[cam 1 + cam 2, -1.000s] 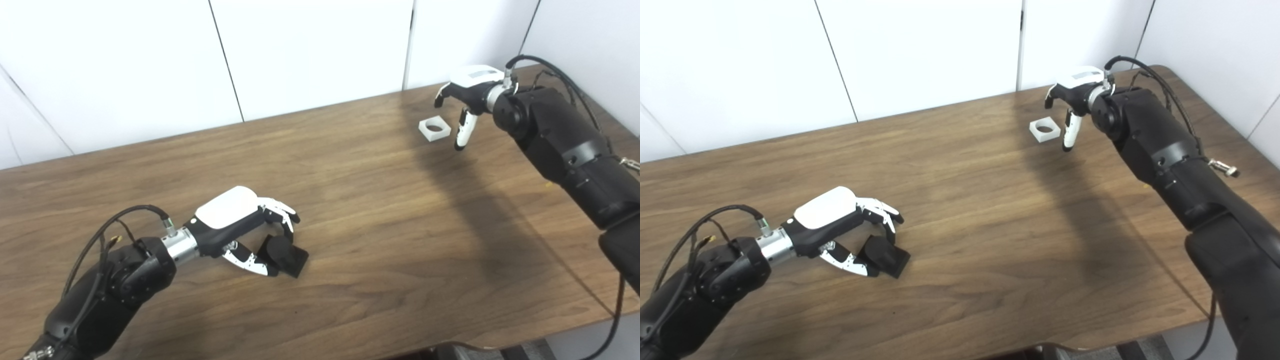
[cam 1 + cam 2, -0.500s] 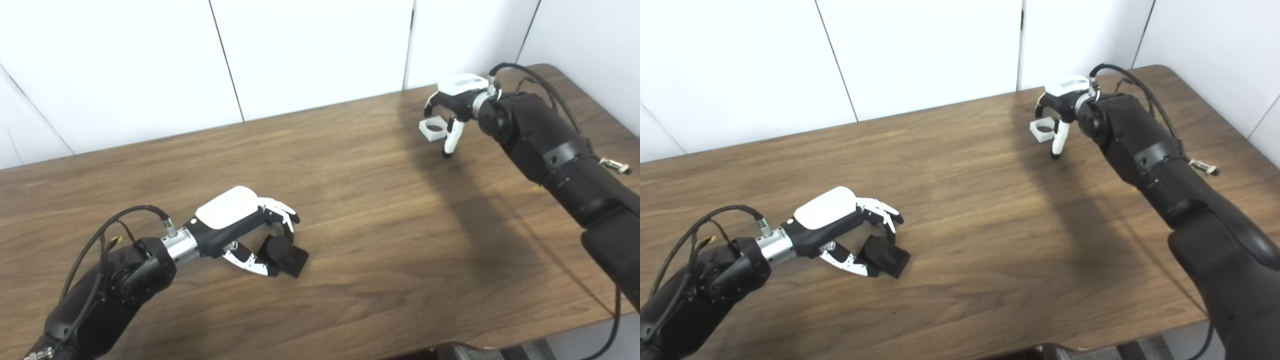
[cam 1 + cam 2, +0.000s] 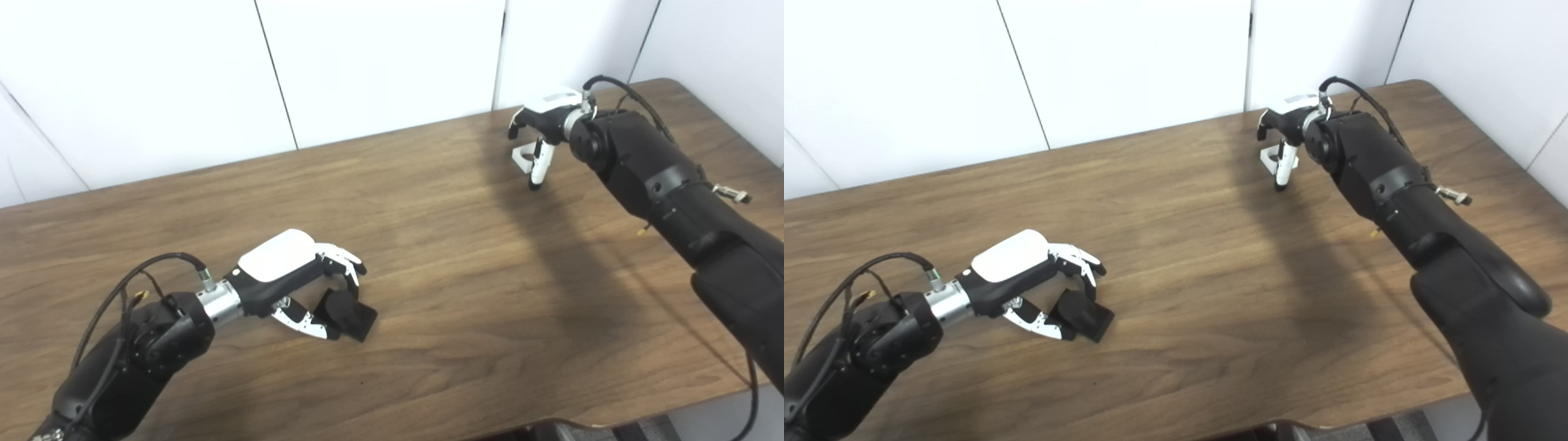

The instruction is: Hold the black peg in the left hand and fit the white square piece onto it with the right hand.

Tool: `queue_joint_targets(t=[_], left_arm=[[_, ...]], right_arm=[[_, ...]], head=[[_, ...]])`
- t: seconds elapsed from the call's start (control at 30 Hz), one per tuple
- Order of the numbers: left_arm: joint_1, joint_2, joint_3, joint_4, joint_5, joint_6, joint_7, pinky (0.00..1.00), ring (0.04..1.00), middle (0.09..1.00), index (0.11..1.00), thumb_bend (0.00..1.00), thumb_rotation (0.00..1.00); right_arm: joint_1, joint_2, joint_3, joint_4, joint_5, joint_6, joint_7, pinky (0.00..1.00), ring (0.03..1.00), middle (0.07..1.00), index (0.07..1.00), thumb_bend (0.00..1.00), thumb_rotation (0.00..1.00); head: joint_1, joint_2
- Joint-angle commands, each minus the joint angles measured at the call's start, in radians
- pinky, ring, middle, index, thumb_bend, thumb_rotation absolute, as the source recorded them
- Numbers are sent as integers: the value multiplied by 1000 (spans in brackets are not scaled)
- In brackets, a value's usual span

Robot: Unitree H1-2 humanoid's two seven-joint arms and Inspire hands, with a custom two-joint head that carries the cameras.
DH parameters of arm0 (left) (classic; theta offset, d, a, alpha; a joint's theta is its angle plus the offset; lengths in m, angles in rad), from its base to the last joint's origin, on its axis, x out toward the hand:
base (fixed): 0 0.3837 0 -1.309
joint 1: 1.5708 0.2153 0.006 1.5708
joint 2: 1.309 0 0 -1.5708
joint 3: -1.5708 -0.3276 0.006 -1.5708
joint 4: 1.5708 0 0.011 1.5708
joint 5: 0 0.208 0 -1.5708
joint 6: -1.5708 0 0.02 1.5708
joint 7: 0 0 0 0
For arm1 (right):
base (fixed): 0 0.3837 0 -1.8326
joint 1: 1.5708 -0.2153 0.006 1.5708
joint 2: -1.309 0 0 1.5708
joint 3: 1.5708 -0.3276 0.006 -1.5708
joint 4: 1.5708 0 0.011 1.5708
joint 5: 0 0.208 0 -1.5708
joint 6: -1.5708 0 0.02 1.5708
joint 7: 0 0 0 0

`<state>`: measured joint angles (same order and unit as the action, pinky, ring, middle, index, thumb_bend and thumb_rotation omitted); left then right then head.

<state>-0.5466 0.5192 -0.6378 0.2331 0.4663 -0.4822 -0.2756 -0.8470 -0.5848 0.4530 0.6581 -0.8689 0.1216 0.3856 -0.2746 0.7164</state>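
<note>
The black peg [image 3: 347, 313], a stub on a square base, rests on the table near the front left. My left hand [image 3: 288, 275] lies around it, fingers curled over its far side and thumb against its near side, so it is shut on the peg. At the far right the white square piece [image 3: 522, 154] with a round hole lies on the table. My right hand [image 3: 542, 125] hovers over it with its fingers apart. Its thumb [image 3: 538, 170] points down in front of the piece and hides the right part. No contact with the piece shows.
The brown wooden table [image 3: 429, 257] runs to a white panelled wall at the back. Its rounded right corner lies just behind my right arm. The black right forearm [image 3: 667, 190] stretches diagonally over the right side, casting a shadow.
My right hand has moved left and down, from beside the white square piece to over it, thumb now in front of it. The left hand and peg have stayed put.
</note>
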Motion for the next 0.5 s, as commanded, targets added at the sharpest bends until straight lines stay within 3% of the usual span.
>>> queue_joint_targets(t=[0.0,0.47], left_arm=[[57,37,-39,22,81,18,-101,613,769,784,492,522,71],[57,51,-35,17,82,15,-104,617,766,781,492,523,70]], right_arm=[[-47,-7,5,5,4,-20,-25,765,878,863,756,765,160],[-32,-48,-3,-16,0,-9,-5,789,893,857,752,751,143]], head=[[-1,2],[-11,5]])
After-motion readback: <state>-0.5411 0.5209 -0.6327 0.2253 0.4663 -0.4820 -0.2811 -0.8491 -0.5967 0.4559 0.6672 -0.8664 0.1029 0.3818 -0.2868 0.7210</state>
